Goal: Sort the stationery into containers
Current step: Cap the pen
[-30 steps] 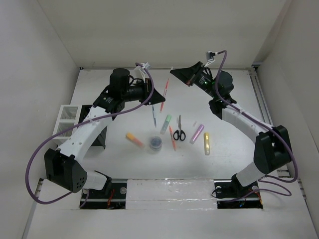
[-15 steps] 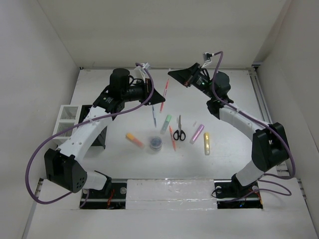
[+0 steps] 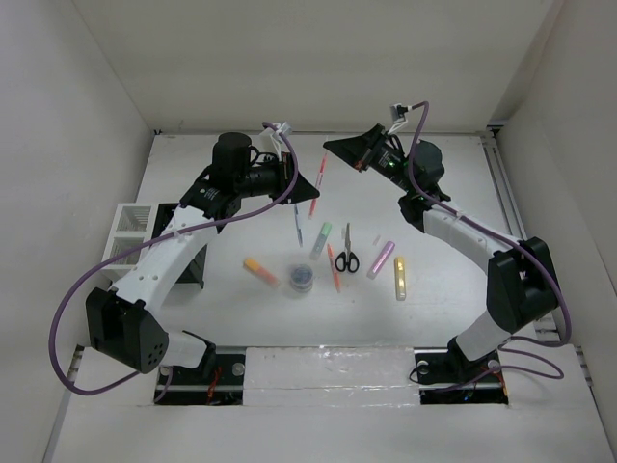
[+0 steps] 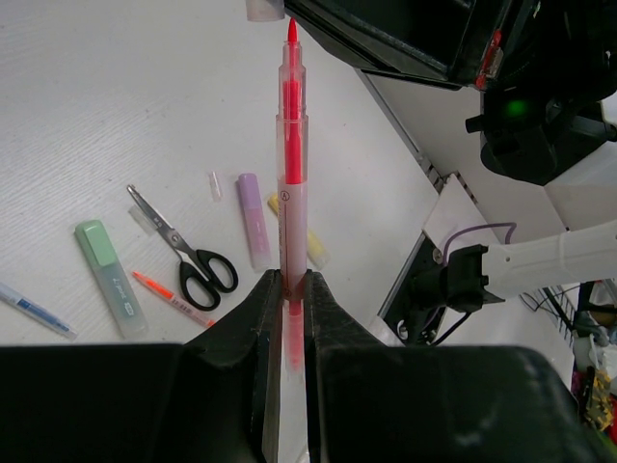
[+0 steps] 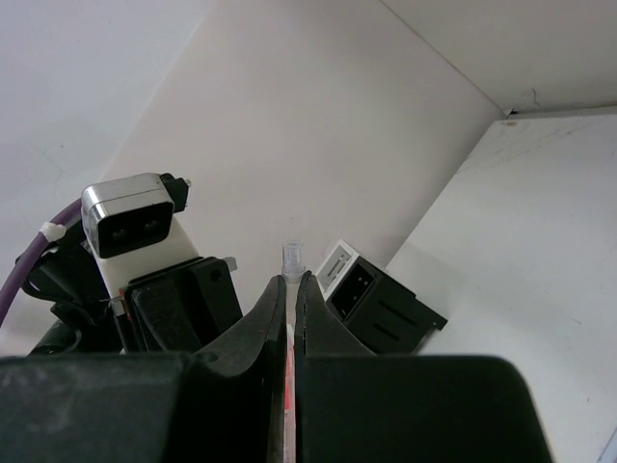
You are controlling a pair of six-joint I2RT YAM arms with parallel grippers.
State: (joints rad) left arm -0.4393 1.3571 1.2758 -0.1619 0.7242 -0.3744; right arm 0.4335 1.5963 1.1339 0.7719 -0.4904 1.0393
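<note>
My left gripper (image 4: pixel 292 280) (image 3: pixel 310 185) is shut on a thin red pen (image 4: pixel 292 164) (image 3: pixel 318 177) and holds it above the table with its bare red tip pointing away from me. My right gripper (image 5: pixel 292 280) (image 3: pixel 330 145) is shut on a small clear cap (image 5: pixel 292 257) (image 4: pixel 265 10), just beyond that tip. On the table lie black-handled scissors (image 3: pixel 346 254), a green highlighter (image 3: pixel 321 238), an orange pen (image 3: pixel 334 270), a blue pen (image 3: pixel 298 228), purple (image 3: pixel 382 258), yellow (image 3: pixel 399 279) and orange (image 3: pixel 259 271) highlighters, and a round tub (image 3: pixel 302 277).
The black slatted holder (image 3: pixel 191 273) (image 5: pixel 381 307) and the white mesh organiser (image 3: pixel 130 234) stand at the left, partly behind my left arm. A small clear cap (image 3: pixel 376 238) lies near the purple highlighter. White walls close in the table on three sides.
My right gripper has shifted slightly left, closer to the pen's tip. The left arm and the items on the table have not moved.
</note>
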